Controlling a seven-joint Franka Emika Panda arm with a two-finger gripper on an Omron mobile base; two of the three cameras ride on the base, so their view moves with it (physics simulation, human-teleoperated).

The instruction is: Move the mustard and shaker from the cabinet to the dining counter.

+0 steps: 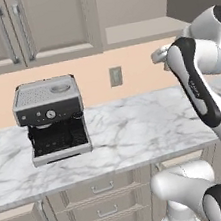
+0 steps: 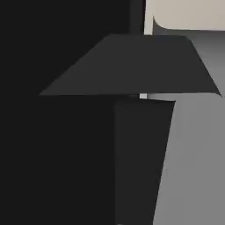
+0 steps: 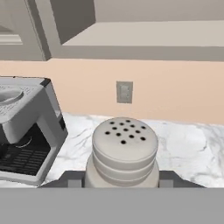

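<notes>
The arm is up by the right end of the worktop (image 1: 135, 128), and the gripper (image 3: 122, 181) is clamped on the shaker (image 3: 124, 151), finger tips pressed on either side of its base. In the hand view the shaker fills the middle low down: a pale grey, ribbed cylinder with a gently domed cap dotted with small dark holes. From the left base view a bit of it (image 1: 158, 54) peeks out beside the arm's dark-banded link, held up in the air above the marble, well clear of the surface.

Around it: a coffee machine (image 1: 50, 119) sits on the worktop off to the left, boxy, brushed grey with a black front, a round dial and a perforated top. On the peach wall behind there's a small grey socket plate (image 1: 115, 76). The marble is white with grey veins, smooth and glossy. Above, the cabinet (image 1: 29, 29) shows beige recessed-panel doors with long silver bar handles, and to its right an open shelf (image 3: 144, 37). Below the worktop run drawers (image 1: 104, 199) with curved pulls.

The right base view is blocked by a big dark angular shape, close up; I can't tell what it is.
</notes>
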